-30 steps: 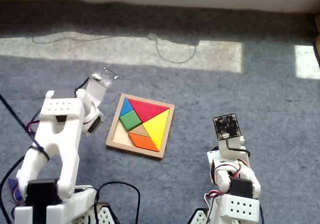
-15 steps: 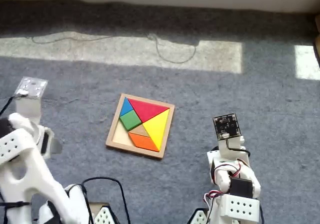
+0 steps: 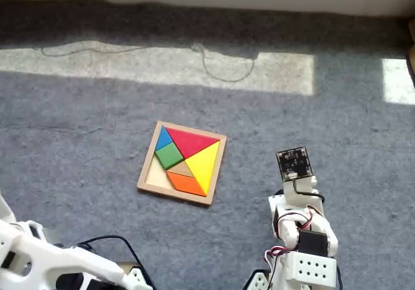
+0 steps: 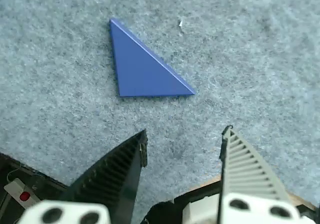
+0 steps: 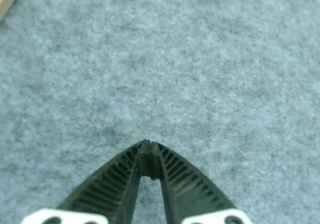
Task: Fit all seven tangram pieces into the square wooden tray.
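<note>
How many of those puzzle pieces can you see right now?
7: blue, red, green, yellow, orange and a brownish one lie in the wooden tray; another blue triangle lies on the carpet before the left fingers. The brownish one could be bare wood.

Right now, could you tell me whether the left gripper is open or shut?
Open. In its wrist view the left gripper has both fingers well apart over the carpet, nothing between them.

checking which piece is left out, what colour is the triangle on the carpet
The triangle is dark blue, clearest in the left wrist view.
</note>
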Controlling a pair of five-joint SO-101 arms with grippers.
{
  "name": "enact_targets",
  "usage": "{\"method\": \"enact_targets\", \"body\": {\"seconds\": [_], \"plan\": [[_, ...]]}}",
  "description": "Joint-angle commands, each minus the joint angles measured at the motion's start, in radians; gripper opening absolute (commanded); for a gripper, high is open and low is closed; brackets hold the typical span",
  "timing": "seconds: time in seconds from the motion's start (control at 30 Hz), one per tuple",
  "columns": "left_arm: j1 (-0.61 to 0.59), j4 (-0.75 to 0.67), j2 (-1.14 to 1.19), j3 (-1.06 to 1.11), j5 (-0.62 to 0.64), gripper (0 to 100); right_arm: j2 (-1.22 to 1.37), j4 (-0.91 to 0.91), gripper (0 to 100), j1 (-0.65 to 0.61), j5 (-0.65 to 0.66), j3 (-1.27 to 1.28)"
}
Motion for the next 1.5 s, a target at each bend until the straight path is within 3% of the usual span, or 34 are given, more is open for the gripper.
{"method": "enact_targets", "body": {"seconds": [0.0, 0.07, 0.23, 0.53, 0.9, 1.17, 1.3, 1.47], "plan": [[-0.018, -0.127, -0.035, 0.131, -0.009, 25, -0.012, 0.008, 1.2, 0.012, 0.000, 0.033], [-0.016, -0.196, -0.035, 0.176, -0.005, 25, -0.012, 0.008, 1.2, 0.012, 0.000, 0.033], [-0.015, -0.264, -0.035, 0.168, 0.167, 25, -0.012, 0.008, 1.2, 0.012, 0.000, 0.033], [-0.012, -0.121, -0.033, 0.019, 0.219, 25, -0.012, 0.008, 1.2, 0.012, 0.000, 0.033], [0.010, -0.107, -0.018, -0.010, 0.290, 30, -0.012, 0.008, 1.2, 0.012, 0.000, 0.033], [0.027, -0.044, 0.453, -0.275, 0.288, 30, -0.012, 0.008, 1.2, 0.012, 0.000, 0.033], [0.016, -0.114, 0.674, -0.325, 0.282, 30, -0.012, 0.008, 1.2, 0.012, 0.000, 0.033], [-0.016, -0.224, 0.789, -0.332, 0.279, 30, -0.012, 0.008, 1.2, 0.012, 0.000, 0.033]]}}
